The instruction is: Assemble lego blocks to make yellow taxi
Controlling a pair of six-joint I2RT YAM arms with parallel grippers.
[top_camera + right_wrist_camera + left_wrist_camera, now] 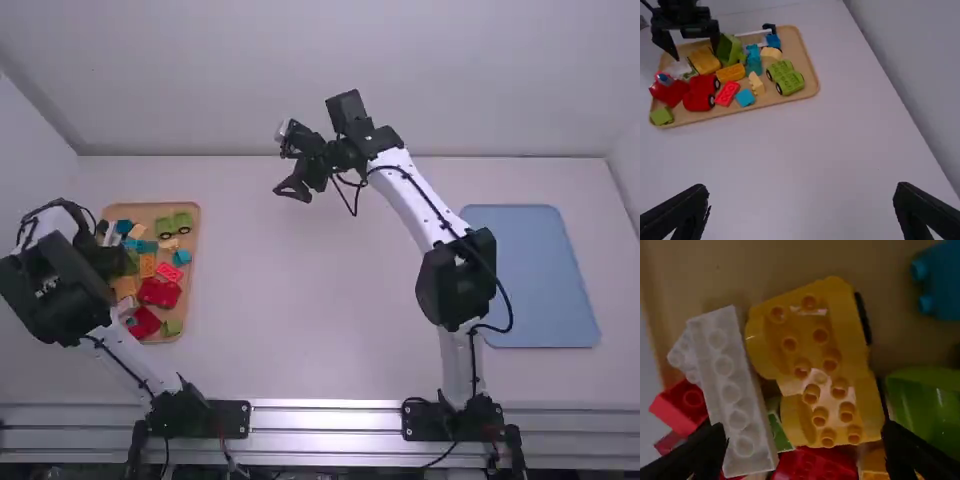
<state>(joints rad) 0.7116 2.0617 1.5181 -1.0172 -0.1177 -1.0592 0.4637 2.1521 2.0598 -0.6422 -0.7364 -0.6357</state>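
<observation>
A pale surface (330,330) spans the high view, with a blue mat (530,275) at its right and a wooden tray (195,215) of blocks at its left. The left pincer (112,262) is over the tray, its tips apart; the right pincer (291,189), upper middle of the frame, is also spread. In the left wrist view, the yellow wheeled piece (800,342) lies in the tray at centre, a white brick (731,392) just beside it. Smaller, a green block (778,432) shows between them.
</observation>
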